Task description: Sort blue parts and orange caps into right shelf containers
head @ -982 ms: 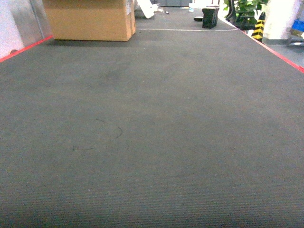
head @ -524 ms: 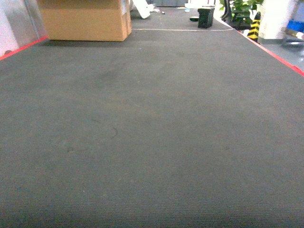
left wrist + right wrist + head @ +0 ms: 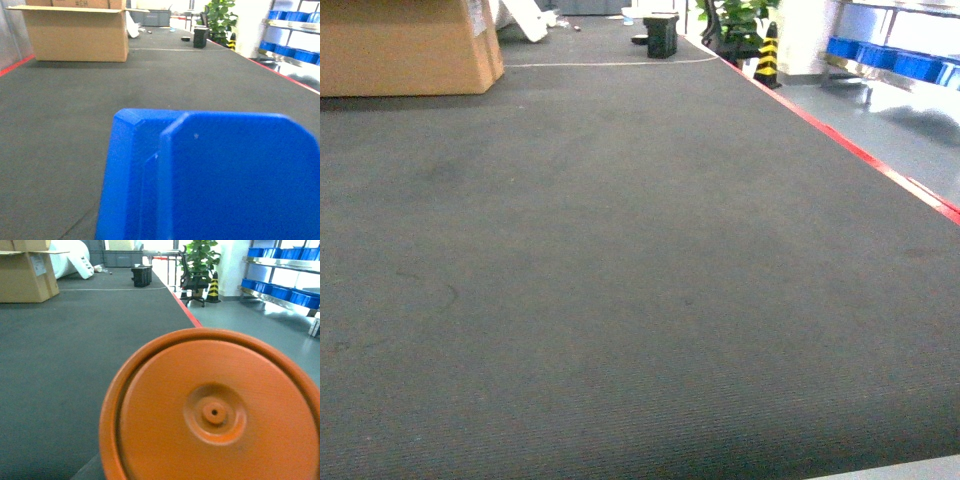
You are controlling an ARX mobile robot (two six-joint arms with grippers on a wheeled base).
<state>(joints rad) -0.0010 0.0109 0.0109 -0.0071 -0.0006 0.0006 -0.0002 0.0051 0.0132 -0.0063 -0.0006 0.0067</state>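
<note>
Carrying a stiff, light-looking blue part [image 3: 210,175] and a rigid orange cap [image 3: 215,415], best held by its rim; neither gripper is visible, so we cannot tell their grip.

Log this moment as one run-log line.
phase: turning right toward shelf containers | left wrist: blue part fills view | right wrist: orange cap fills view | claws: unseen | floor: dark carpet

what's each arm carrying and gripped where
Left wrist view: a blue plastic part. Right: a round orange plastic cap. No fingers or hold points show.
</note>
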